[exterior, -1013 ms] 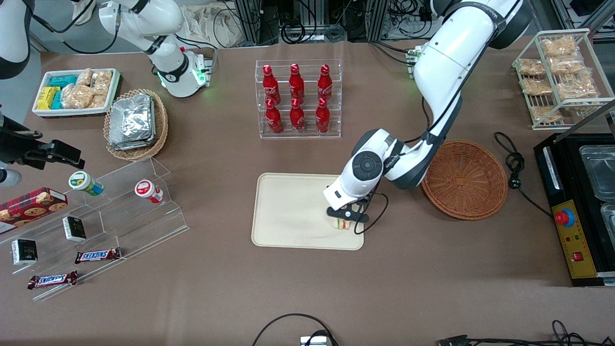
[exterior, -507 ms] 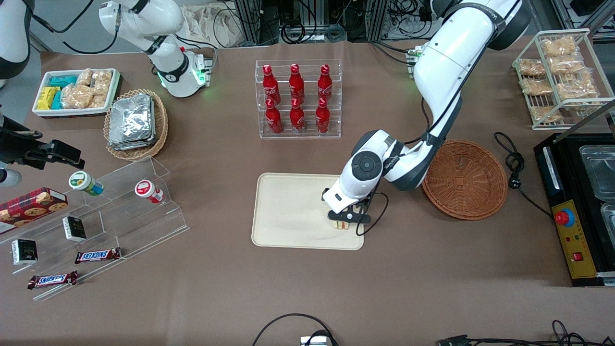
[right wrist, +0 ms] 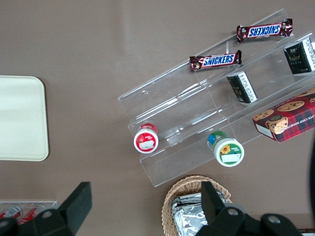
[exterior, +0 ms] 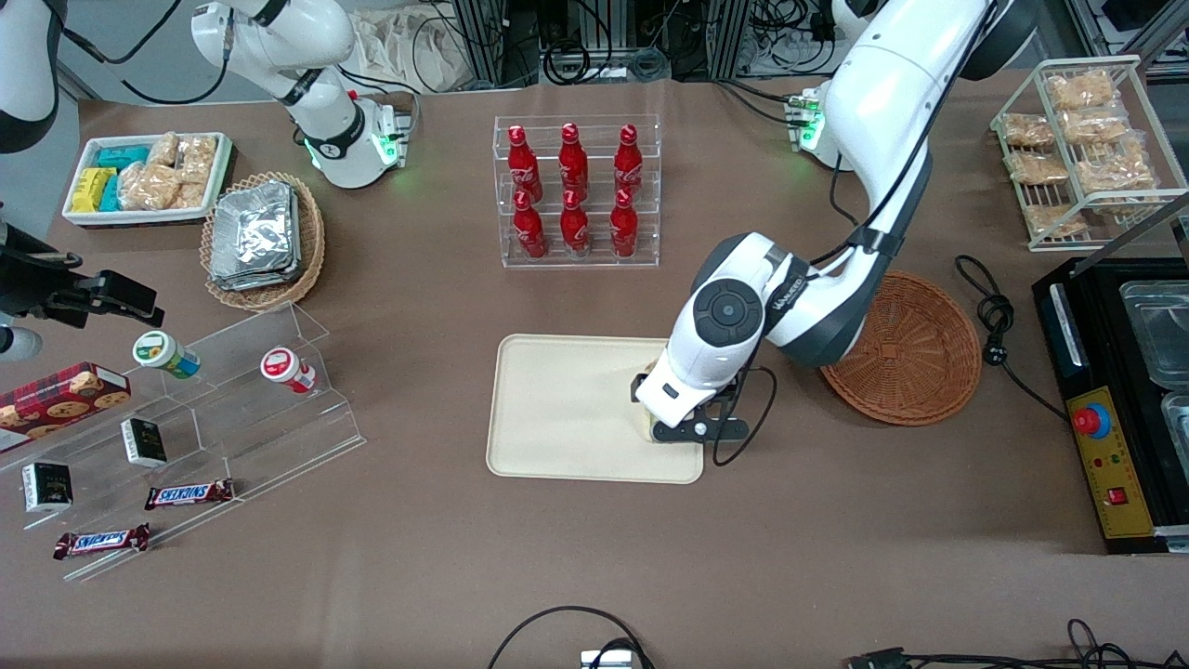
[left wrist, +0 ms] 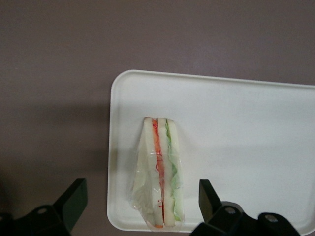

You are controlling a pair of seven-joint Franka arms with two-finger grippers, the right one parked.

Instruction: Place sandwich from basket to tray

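You've got the tray (exterior: 567,409) sitting in the middle of the table, so I'll place everything off that. Way off toward the parked arm's end from the tray there's a clear acrylic step rack (exterior: 232,409) with two Snickers bars (exterior: 189,493), small jars and a cookie box. Farther from the front camera than the tray stands the clear rack of red cola bottles (exterior: 576,190).

On the tray itself, the sandwich (left wrist: 160,172) stands on edge about midway along the side nearest the working arm, close to the rim, wrapped in clear film with its orange-red and green filling stripes showing. Your gripper (exterior: 692,429) hangs right over that side, and its fingers (left wrist: 74,199) are spread wide, one on each side of the sandwich and touching nothing, so the sandwich is loose.

Just beside the tray toward the working arm's end sits the reddish-brown wicker basket (exterior: 915,358), partly covered by your arm's forearm.
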